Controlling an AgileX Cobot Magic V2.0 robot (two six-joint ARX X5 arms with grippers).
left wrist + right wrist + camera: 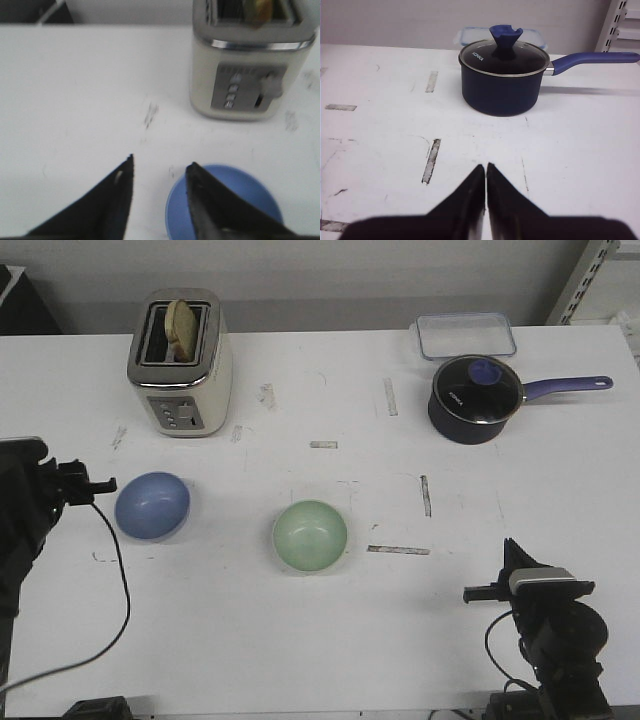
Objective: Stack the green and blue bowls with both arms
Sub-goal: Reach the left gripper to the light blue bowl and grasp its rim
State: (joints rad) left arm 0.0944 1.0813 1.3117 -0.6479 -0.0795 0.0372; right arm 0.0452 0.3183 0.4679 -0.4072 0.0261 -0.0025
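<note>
The light blue bowl [152,505] sits upright on the white table at the left. The pale green bowl [310,535] sits upright near the middle, apart from it. My left gripper [98,484] is just left of the blue bowl. In the left wrist view it [161,162] is open and empty, with one finger over the near edge of the blue bowl [250,192] and the other over bare table. My right gripper [513,548] is at the front right, far from both bowls. In the right wrist view it [485,167] is shut and empty.
A cream toaster [180,362] with bread in it stands at the back left, behind the blue bowl; it also shows in the left wrist view [247,65]. A dark saucepan [475,398] with a purple handle and a clear lidded box [466,335] stand at the back right.
</note>
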